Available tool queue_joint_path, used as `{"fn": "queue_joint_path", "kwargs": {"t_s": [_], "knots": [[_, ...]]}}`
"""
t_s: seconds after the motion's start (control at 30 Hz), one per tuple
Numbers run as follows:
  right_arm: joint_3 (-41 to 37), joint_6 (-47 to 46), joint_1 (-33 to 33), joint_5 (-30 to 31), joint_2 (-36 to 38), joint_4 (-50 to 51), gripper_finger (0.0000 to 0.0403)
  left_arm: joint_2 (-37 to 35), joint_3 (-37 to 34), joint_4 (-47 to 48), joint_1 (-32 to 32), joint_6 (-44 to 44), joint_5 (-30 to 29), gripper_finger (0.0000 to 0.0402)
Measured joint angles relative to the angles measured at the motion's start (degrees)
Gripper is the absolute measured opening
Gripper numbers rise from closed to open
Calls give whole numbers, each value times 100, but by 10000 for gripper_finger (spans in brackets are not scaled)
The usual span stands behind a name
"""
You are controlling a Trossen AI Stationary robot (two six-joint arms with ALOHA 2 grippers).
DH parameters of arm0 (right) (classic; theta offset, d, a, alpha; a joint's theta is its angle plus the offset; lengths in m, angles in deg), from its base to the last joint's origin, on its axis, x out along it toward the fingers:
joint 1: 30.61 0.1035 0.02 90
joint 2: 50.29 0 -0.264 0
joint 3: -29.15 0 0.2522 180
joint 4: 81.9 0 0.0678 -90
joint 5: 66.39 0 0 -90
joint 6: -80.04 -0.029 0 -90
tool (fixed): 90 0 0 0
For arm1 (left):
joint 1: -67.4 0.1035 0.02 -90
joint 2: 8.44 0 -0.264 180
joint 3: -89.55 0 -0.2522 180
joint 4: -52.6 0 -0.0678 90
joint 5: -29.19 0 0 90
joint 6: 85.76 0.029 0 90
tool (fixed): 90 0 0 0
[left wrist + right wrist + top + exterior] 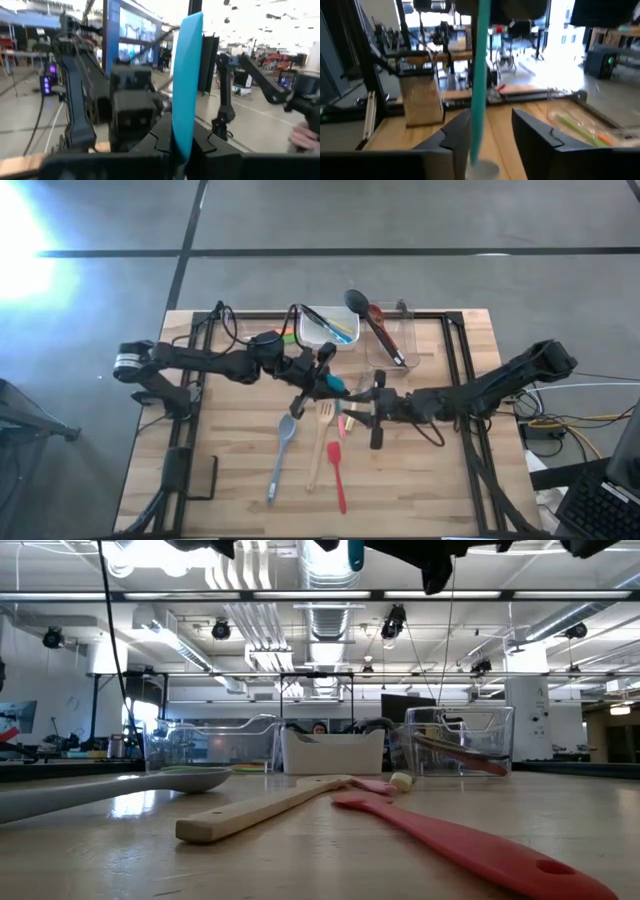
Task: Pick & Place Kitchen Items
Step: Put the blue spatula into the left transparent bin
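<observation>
A teal spatula [186,75] stands upright above the middle of the table [230,480], blade up, with my left gripper [181,142] shut on it. From above only a short teal piece [336,385] shows beside my left gripper [322,376]. Its handle [479,85] hangs down between the spread fingers of my right gripper [492,137], which is open, with a gap showing on one side. My right gripper [358,402] reaches in from the table's right. A grey spoon [283,452], a wooden utensil [320,445] and a red spatula [339,477] lie flat on the table. My left gripper pinches the teal spatula between its two fingers where the blade narrows toward the handle [180,131]. The fingers come in about level from the table's left and lie across the utensil. The spatula stands upright, blade above the fingers and handle below, clear of the table.
A white tub [325,328] with utensils and a clear tub [392,345] with a black ladle [358,302] and a brown spoon stand at the far edge. Black frame rails [455,370] run along the table's sides. Bare wood lies near the front left.
</observation>
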Motion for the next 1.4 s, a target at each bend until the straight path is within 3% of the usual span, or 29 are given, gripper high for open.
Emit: {"fn": "queue_joint_path", "kwargs": {"t_s": [0.2, 0.4, 0.53, 0.67, 0.83, 1.07, 1.4], "knots": [[-3, -850, 107, 5, 839, 1867, 170, -464, 191, 1538, 38, 514, -501, 19], [-122, -1895, 133, 639, 1105, 3154, 170, -878, 956, 4168, 74, 1238, -2111, 19], [-173, -2097, 130, 1122, 1107, 3374, 159, -890, 1674, 5913, 203, 1590, -3447, 19], [-170, -2070, 130, 1202, 1107, 3276, 149, -782, 2163, 7056, 564, 1609, -4170, 19], [-170, -2068, 130, 1203, 1107, 3279, 137, -742, 2371, 7776, 1305, 1599, -4015, 19], [-169, -2046, 120, 1202, 1107, 3268, 127, -678, 2352, 8473, 2523, 1312, -2789, 19], [-166, -1942, 104, 1253, 1105, 3263, 125, -44, 2343, 8825, 3312, 2128, -2771, 19]]}}
